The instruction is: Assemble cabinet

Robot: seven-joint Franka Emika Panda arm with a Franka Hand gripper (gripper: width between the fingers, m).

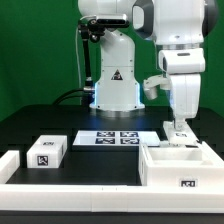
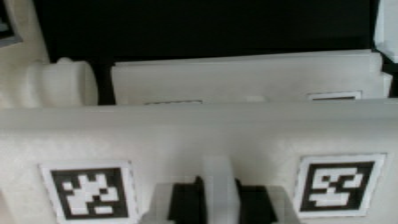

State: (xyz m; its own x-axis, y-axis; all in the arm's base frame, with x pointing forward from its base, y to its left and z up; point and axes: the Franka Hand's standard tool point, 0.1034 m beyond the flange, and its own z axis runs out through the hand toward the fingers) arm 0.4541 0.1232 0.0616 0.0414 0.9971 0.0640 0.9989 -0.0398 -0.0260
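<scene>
Exterior view first: we're watching the gripper [image 1: 178, 127] hanging just behind the cabinet [image 1: 186, 166], which is sitting at the desk's [image 1: 30, 128] front corner on the exterior view's right, its long side running along the front edge. The fingers [image 2: 180, 203] seem to be straddling a separate white panel; they're clamping it.

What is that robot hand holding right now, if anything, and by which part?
The gripper seems to pinch a separate white panel by its top edge, between two tags; the contact itself is blurred.
</scene>
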